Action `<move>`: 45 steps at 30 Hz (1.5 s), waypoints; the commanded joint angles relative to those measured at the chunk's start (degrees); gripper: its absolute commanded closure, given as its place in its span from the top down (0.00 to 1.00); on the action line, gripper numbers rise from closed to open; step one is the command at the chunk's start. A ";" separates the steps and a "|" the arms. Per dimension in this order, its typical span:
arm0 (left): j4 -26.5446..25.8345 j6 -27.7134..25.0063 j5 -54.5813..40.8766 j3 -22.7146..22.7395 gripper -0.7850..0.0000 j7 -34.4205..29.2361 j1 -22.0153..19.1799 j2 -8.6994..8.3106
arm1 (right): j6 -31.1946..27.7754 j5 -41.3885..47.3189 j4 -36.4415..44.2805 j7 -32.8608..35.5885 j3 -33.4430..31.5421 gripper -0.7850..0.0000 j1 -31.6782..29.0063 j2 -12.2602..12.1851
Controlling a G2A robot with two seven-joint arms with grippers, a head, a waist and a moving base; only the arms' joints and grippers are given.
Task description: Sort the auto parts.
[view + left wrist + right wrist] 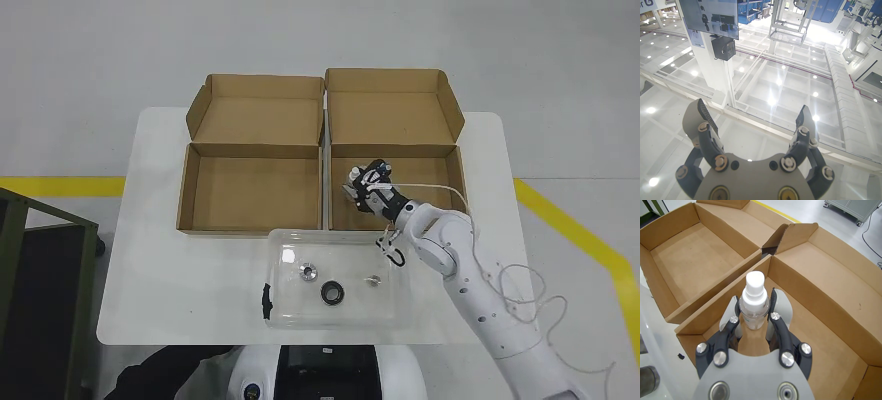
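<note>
My right gripper [754, 306] is opening around a small clear spray bottle [754, 306] with a white cap, over the near left corner of the right cardboard box [825, 306]. From above, the right gripper [362, 188] and the bottle [356, 182] sit just inside that box [440, 165]. The left cardboard box [250, 190] beside it holds nothing. A clear tray [285, 315] at the front holds a black ring [333, 293], a silver round part [309, 270] and a small metal part [373, 280]. My left gripper [753, 117] points up at the ceiling, open and holding nothing.
Both boxes have their lids folded back toward the far table edge. A small black scrap [680, 356] lies on the white table [150, 280] by the right box's corner. A dark metal cylinder [648, 379] shows at the right wrist view's edge.
</note>
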State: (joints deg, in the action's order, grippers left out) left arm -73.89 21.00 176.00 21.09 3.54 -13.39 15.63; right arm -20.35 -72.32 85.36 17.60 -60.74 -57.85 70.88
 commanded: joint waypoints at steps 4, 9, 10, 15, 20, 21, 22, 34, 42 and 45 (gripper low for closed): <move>0.00 0.00 0.00 0.00 1.00 0.00 0.00 0.00 | 0.16 0.01 1.59 0.19 -0.92 1.00 -0.67 -0.12; 0.00 0.00 0.00 0.00 1.00 0.00 0.00 0.00 | -2.61 -2.17 7.37 1.23 -3.25 1.00 -2.48 -0.92; 0.00 0.00 0.00 0.00 1.00 0.00 0.00 0.00 | -3.46 -2.76 8.87 2.02 -3.82 1.00 -2.92 -1.13; 0.00 0.00 0.00 0.00 1.00 0.00 0.00 0.00 | -8.41 -2.14 16.22 5.87 -7.02 1.00 -5.81 -2.14; 0.00 0.00 0.00 0.00 1.00 0.00 0.00 0.00 | -14.63 0.97 22.37 10.92 -9.94 1.00 -9.05 -3.14; 0.00 0.00 0.00 0.00 1.00 0.00 0.00 0.00 | -16.05 1.64 23.53 11.92 -10.42 1.00 -9.86 -3.35; 0.00 0.00 0.00 0.00 1.00 0.00 0.00 0.00 | -17.48 2.27 24.64 13.05 -10.96 1.00 -10.58 -3.58; 0.00 0.00 0.00 0.00 1.00 0.00 0.00 0.00 | -27.91 4.42 35.89 24.59 -14.63 1.00 -18.70 -5.90; 0.00 0.00 0.00 0.00 1.00 0.00 0.00 0.00 | -31.47 2.35 38.81 30.31 -15.14 1.00 -21.76 -7.13; 0.00 0.00 0.00 0.00 1.00 0.00 0.00 0.00 | -32.61 1.81 38.93 31.74 -14.80 1.00 -22.93 -7.53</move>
State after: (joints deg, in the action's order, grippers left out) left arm -73.89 21.00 176.00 21.09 3.54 -13.39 15.63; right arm -52.67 -70.46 124.30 49.01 -75.67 -80.43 63.47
